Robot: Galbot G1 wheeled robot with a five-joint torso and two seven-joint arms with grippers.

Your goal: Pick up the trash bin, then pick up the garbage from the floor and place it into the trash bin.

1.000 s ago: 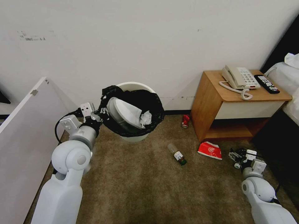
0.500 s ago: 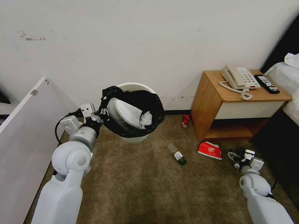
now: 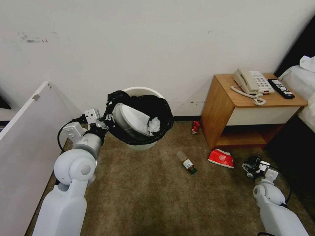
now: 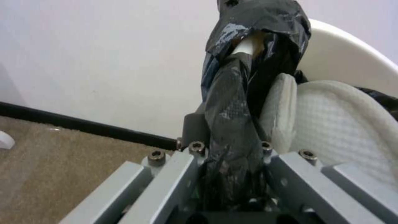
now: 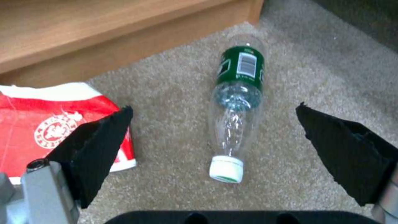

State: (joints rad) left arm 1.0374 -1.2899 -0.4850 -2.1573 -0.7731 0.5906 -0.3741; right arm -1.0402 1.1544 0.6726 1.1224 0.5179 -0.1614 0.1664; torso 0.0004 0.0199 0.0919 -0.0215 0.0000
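The trash bin (image 3: 141,95) is a round white bucket with a black bag (image 3: 162,111) over its rim, held off the carpet near the wall. My left gripper (image 3: 102,124) is shut on its bagged rim (image 4: 232,133). Two white slippers (image 3: 131,119) and a tissue (image 3: 153,125) lie inside. On the floor lie a red can (image 3: 195,127), a brown bottle (image 3: 186,162) and a red packet (image 3: 221,158). My right gripper (image 3: 252,165) hangs low, right of the packet. It stands open (image 5: 213,107) over a clear green-labelled bottle (image 5: 239,93) lying on the carpet.
A wooden nightstand (image 3: 226,101) with a beige telephone (image 3: 252,82) and a black remote (image 3: 281,88) stands at the right, and a bed's edge (image 3: 303,82) lies beyond it. A white panel (image 3: 26,137) leans at my left. Open carpet (image 3: 147,196) lies in front.
My right arm has shifted slightly beside the red packet, its gripper still low over the floor. The left arm and the bin have stayed put.
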